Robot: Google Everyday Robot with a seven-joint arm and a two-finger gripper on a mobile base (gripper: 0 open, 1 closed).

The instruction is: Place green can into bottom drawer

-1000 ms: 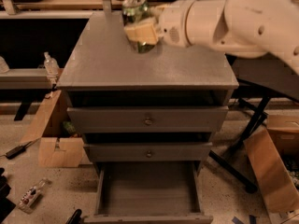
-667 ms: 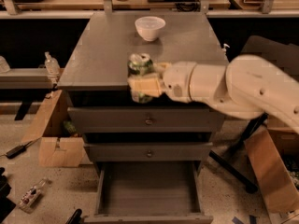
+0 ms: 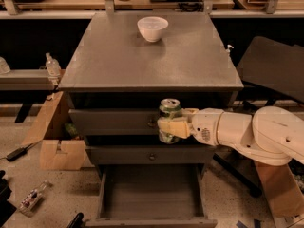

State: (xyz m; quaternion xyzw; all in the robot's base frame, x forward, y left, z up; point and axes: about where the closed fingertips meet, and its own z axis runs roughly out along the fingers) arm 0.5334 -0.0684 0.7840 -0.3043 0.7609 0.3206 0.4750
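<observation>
Since the frame before, the arm (image 3: 256, 134) has carried the can (image 3: 169, 107) down past the front edge of the table (image 3: 118, 65). The can now hangs in front of the table's top drawer (image 3: 109, 122), where earlier it was level with the table's top.

The table is a grey cabinet with three drawers in its front. The white arm reaches in from the table's right side, level with the top drawer. The bottom drawer (image 3: 149, 196) is pulled out at the table's foot, its flat grey floor in view. The top drawer and the middle drawer (image 3: 118, 155) are pushed in, and the middle one's knob shows just below the can. A cardboard box (image 3: 59, 151) sits on the floor at the table's left side. A white bowl (image 3: 153, 27) stands at the back of the table's top.

The tool (image 3: 167, 127) is clenched around the can's middle. The can is upright, its silver top above the fingers and its green base below them. It is above the bottom drawer, well apart from it and not inside.
</observation>
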